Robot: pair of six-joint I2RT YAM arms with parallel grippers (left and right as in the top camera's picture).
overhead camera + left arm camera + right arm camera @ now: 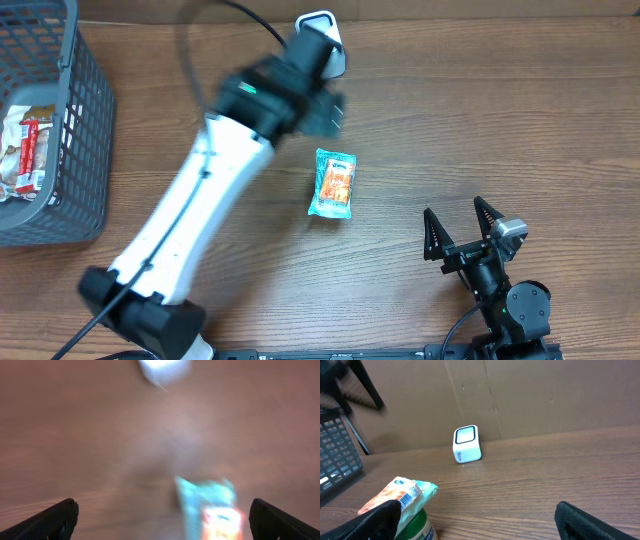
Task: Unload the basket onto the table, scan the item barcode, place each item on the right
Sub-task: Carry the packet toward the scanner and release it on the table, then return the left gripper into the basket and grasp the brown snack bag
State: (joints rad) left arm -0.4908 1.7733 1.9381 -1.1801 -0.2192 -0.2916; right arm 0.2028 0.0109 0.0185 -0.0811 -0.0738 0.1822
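Snack packet [332,184] lies on a green can at mid counter [500,100], judged light, soft and crinkly, best pinched across its narrow sides; left claw [164,512] and right claw [455,212] stand wide, empty.

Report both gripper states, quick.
Left gripper: open, empty; the snack packet lies loose on a green can.
Right gripper: open, holding nothing.

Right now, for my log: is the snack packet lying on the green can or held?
Lying on the green can, unheld: the snack packet rests clear of the left gripper, whose jaws stand wide open.
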